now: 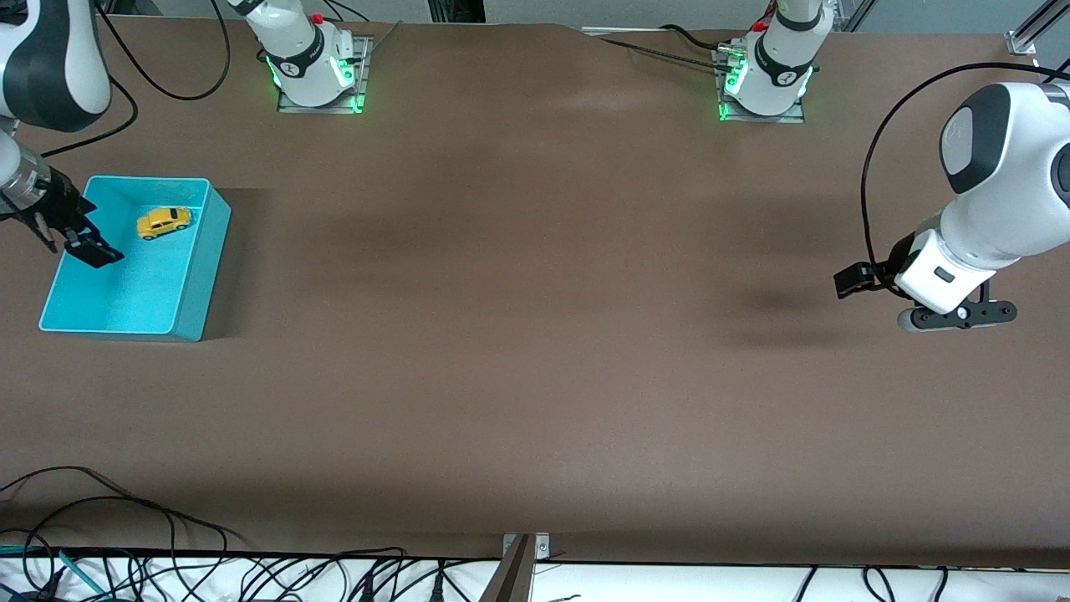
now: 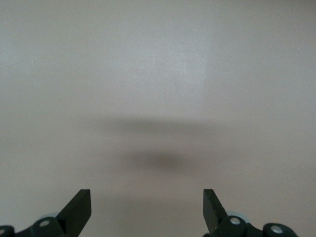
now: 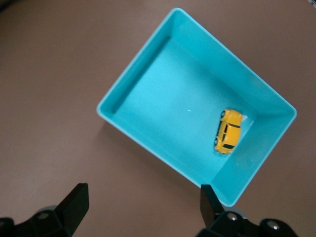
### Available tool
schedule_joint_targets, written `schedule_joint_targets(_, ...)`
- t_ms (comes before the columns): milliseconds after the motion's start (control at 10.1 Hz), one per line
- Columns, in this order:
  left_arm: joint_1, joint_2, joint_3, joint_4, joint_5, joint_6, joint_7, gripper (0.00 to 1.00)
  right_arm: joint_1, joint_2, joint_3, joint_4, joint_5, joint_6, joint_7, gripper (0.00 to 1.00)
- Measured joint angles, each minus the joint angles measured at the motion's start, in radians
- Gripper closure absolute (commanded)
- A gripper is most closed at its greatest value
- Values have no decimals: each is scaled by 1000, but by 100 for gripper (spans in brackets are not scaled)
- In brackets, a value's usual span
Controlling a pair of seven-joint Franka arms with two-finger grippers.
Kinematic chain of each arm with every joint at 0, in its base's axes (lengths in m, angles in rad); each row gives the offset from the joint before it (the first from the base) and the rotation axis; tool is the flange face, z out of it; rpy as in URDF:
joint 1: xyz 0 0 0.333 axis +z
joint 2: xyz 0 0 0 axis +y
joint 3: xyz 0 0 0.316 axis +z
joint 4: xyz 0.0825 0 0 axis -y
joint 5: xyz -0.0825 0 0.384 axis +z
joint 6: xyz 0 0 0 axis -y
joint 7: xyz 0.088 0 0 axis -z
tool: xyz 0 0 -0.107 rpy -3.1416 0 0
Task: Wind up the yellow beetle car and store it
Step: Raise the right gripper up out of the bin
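Resting inside one turquoise bin (image 1: 188, 288), one yellow beetle car (image 1: 164, 221) lies below the right gripper (image 1: 73, 241), jaws apart and empty; left gripper (image 2: 147, 210) waits, jaws apart, over bare table (image 1: 535, 334).

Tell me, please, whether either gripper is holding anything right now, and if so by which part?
Nothing is held. The right gripper hangs open over the turquoise bin, where the yellow beetle car lies free. The left gripper is open above bare table.
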Motion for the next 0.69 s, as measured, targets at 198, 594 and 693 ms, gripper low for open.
schedule_joint_targets(198,0,0,0,0,0,0,0,0,4,-22,37,15,0,-27,0,0)
schedule_joint_targets(594,0,0,0,0,0,0,0,0,35,-67,24,121,90,-170,-158,0)
schedule_joint_targets(693,0,0,0,0,0,0,0,0,49,-71,-1,171,119,-228,-256,0)
